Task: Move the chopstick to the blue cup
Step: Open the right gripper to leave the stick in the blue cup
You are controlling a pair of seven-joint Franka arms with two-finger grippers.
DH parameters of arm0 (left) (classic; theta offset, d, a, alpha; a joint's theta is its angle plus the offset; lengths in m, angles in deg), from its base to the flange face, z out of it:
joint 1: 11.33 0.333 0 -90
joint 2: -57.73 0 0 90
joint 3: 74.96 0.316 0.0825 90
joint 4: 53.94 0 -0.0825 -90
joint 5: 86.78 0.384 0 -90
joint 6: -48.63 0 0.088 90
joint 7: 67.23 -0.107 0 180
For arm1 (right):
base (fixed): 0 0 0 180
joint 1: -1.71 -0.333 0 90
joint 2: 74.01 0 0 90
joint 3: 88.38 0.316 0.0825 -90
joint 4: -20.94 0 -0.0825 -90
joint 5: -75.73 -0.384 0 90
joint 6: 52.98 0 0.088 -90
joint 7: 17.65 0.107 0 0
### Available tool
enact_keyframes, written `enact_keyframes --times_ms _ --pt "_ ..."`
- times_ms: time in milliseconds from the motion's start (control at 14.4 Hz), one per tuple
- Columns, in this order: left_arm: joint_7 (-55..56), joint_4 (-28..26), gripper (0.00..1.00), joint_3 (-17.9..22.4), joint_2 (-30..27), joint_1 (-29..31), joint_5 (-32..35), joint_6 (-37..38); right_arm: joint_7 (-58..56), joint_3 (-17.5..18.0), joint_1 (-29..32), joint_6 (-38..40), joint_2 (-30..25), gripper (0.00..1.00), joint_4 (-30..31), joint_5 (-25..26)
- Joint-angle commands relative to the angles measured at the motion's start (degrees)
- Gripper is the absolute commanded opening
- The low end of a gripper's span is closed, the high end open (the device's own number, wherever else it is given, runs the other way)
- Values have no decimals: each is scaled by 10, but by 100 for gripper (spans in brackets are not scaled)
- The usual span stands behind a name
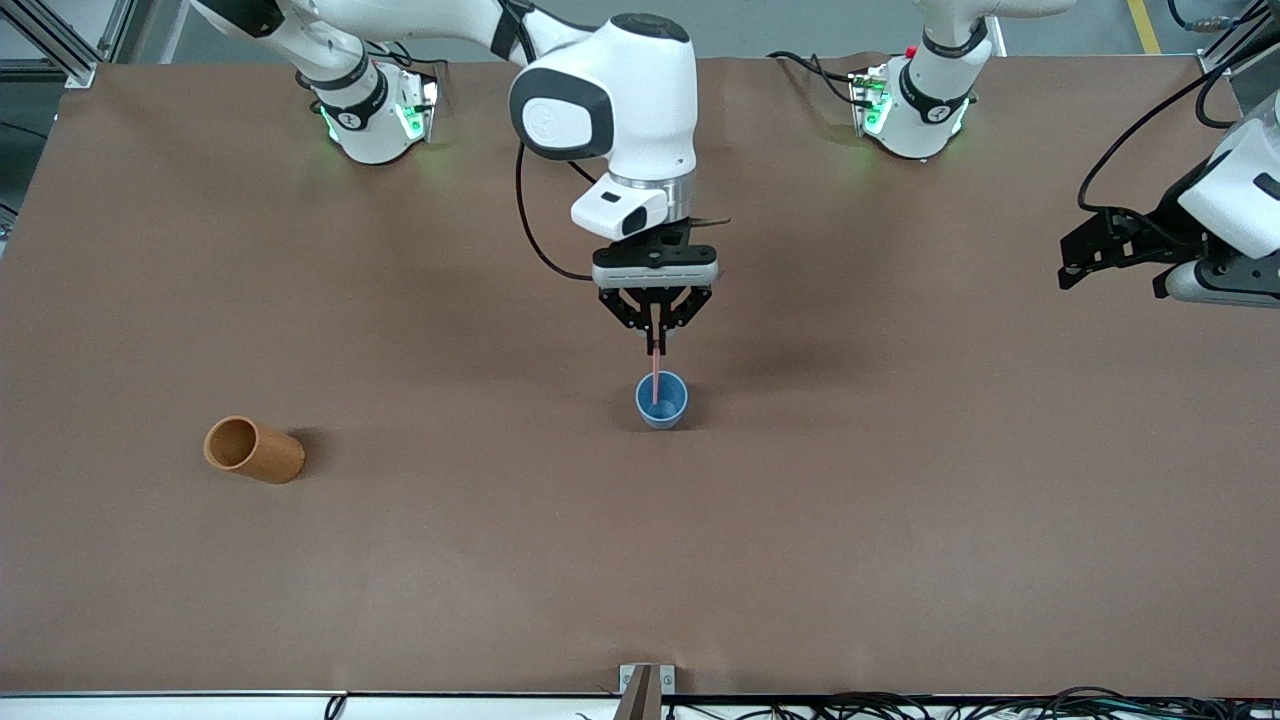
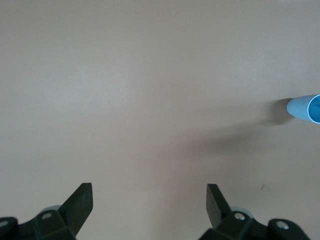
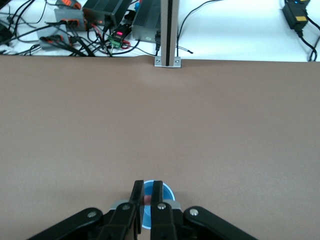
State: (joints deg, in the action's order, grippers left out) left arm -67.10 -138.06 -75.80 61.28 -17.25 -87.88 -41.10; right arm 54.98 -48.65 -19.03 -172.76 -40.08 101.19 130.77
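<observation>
You had one pale pink chopstick rod [image 1: 655,375] pinched in the right gripper [image 1: 655,345], tip inside the one small blue cup [image 1: 662,401] mid-table; one orange-brown wooden cup [image 1: 254,450] stood upright. Left gripper [image 1: 1085,255] waited, fingers apart.

Brown table [image 1: 900,520], grey floor [image 1: 820,25], perhaps power supplies [image 3: 107,17] among cables.

No legible text, label, brand, number or sign is found in any view. The arm bases [image 1: 375,110] carry small dark markings beside their green lights, possibly lettering, but too small to read. The electronics boxes [image 3: 107,12] past the table edge in the right wrist view show lit indicators only, with no readable characters.
</observation>
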Motion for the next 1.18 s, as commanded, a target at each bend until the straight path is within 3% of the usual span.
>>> enact_keyframes --times_ms 0,139,278,348,487,627,696,766,835,975,1114 --pt "-8 -1 100 2 -6 -1 -2 8 11 4 3 -16 10 9 16 44" --pt "-9 0 100 2 -6 -1 -3 8 11 4 -5 -17 27 11 16 88" --pt "-6 0 100 3 -4 -1 -5 8 11 4 -8 -19 39 13 16 102" --pt "-5 1 100 3 -3 0 -6 8 11 5 -9 -23 39 19 16 102" --pt "-9 1 100 4 -4 -1 -4 8 11 5 -8 -26 39 40 14 100" --pt "1 1 100 2 -6 -1 -6 7 10 5 -4 -26 38 51 10 99" --pt "3 4 100 4 -4 -4 -3 8 9 6 0 -27 37 67 8 99" --pt "0 4 100 5 -1 -4 0 7 3 6 3 -27 36 89 3 99" --pt "-6 4 100 5 -1 -3 0 7 1 9 9 -30 34 100 -6 97" --pt "-14 4 100 14 -2 -3 -8 7 -4 30 44 -30 30 100 -8 70" --pt "-14 4 100 16 -4 -3 -18 0 -34 73 97 -27 19 100 -8 32"
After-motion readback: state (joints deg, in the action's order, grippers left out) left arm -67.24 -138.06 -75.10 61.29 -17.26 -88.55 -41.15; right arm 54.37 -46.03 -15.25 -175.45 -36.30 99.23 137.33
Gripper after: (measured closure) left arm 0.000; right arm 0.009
